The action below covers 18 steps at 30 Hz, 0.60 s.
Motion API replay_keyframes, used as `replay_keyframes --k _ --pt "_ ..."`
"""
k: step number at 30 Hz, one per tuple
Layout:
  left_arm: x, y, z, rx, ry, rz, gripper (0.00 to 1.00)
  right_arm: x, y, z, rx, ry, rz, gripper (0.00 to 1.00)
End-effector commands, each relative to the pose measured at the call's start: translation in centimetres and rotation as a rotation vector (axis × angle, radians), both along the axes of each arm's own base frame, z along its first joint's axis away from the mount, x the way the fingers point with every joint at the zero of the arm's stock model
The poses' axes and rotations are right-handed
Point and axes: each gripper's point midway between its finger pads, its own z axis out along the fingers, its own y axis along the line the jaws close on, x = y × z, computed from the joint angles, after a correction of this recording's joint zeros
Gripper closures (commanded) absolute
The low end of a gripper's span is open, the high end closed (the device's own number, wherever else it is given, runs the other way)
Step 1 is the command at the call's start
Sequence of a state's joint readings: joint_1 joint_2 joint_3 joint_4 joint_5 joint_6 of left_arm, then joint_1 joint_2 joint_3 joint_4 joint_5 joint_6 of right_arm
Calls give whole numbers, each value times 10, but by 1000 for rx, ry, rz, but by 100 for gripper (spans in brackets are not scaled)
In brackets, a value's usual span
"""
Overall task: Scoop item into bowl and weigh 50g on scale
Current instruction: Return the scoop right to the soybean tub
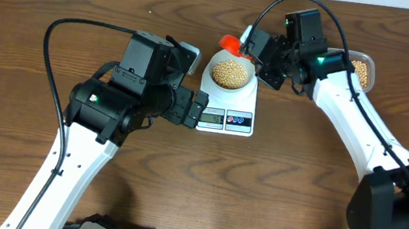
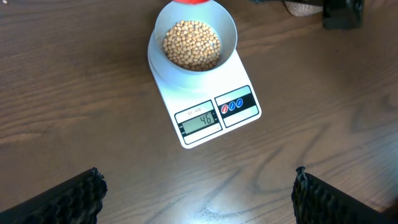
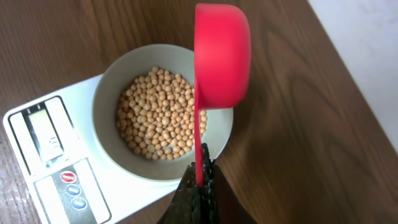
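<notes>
The beans are heaped in the bowl, which is set on the rear of the scale; digits are lit on the scale's display; a red scoop is held tipped at the bowl's rim, behind the scale, its handle clenched in the right gripper; the left gripper is spread wide, empty, at the scale's front left; a clear tub of beans is seen right of the scale on the table.

Wrist views crop scale, scoop; R arm half-hides tub.
</notes>
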<state>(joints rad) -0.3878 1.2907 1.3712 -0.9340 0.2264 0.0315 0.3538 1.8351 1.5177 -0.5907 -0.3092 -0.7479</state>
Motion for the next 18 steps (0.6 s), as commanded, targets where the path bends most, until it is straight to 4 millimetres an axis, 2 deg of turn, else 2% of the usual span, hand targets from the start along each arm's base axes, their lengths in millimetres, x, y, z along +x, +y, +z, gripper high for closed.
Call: replay_keyframes --k 1,3,7,14,18 --pt "3 2 0 16 -7 -4 2 1 0 36 91 -28 -36 99" --pt "3 2 0 16 -7 -4 2 4 -6 41 144 5 -97 99" --pt "3 2 0 16 -7 -4 2 15 -34 52 272 89 -275 99" --pt "3 2 0 16 -7 -4 2 31 -109 72 490 217 -658 99" --pt "3 2 0 16 -7 -4 2 25 -151 68 532 293 -821 99"
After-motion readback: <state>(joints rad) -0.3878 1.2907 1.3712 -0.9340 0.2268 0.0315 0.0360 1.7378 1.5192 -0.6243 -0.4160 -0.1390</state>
